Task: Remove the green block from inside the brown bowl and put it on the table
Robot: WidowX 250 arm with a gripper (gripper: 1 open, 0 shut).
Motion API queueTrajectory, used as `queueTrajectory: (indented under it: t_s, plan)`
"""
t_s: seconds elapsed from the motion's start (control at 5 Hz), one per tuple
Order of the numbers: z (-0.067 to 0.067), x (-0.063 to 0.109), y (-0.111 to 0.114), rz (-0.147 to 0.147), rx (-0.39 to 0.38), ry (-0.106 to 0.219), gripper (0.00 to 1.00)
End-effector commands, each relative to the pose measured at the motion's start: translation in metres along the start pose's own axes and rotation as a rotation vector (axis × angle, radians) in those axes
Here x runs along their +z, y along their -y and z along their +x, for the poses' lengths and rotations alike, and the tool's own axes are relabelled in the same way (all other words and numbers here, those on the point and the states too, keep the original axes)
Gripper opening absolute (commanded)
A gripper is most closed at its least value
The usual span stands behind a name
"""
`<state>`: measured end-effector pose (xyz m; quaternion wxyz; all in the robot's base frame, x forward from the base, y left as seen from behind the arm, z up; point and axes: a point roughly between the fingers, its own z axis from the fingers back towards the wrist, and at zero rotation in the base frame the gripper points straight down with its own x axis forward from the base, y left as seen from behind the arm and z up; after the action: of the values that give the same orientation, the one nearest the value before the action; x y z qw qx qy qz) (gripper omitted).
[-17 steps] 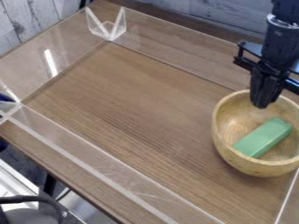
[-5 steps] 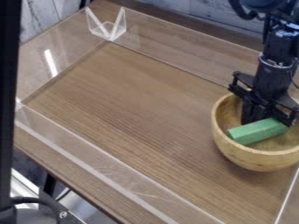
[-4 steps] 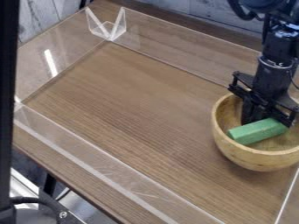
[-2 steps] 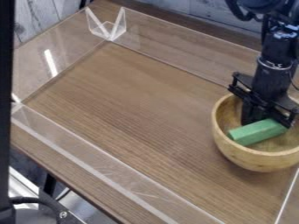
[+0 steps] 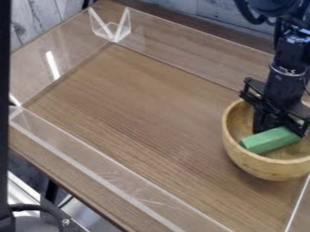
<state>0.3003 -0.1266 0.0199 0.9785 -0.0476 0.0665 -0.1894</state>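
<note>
— Wood-grain desk (image 5: pixel 133 109), low clear walls (image 5: pixel 49 56) round it, pale planks behind. Where is the green block (image 5: pixel 269 140)?

— Inside the brown bowl (image 5: pixel 242 159), at the right edge of the desk. It lies slanted on the bowl's inner slope, its far end higher than its near end.

— How would it handle?

— It looks light, rigid and smooth, so I'd guess it won't bend or break. Its smooth faces could slip or swivel in a pinch. Across the narrow width is the sensible hold, and nearer the middle would swing less than an end.

— And the gripper (image 5: pixel 277 125)?

— It is down inside the bowl with its fingers just behind the block. It reads as not yet clamped on the block, though the gap is small in this view.

— The arm's pose?

— The black arm (image 5: pixel 291 54) comes from the upper right and stands nearly vertical, with the gripper pointing straight down just inside the bowl's back rim. A straight lift should clear the thick rim.
</note>
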Motion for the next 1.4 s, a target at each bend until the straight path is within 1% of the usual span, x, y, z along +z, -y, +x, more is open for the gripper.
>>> queueTrajectory:
  t_s: [0.0,0.8,1.2]
  plan:
    - [-0.011,-0.011,0.020,-0.030,-0.051,-0.048,0.00]
    - [-0.019,-0.013,0.024,-0.049,-0.061,-0.070,0.00]
    - [-0.027,0.013,0.018,-0.044,-0.045,-0.022,0.00]
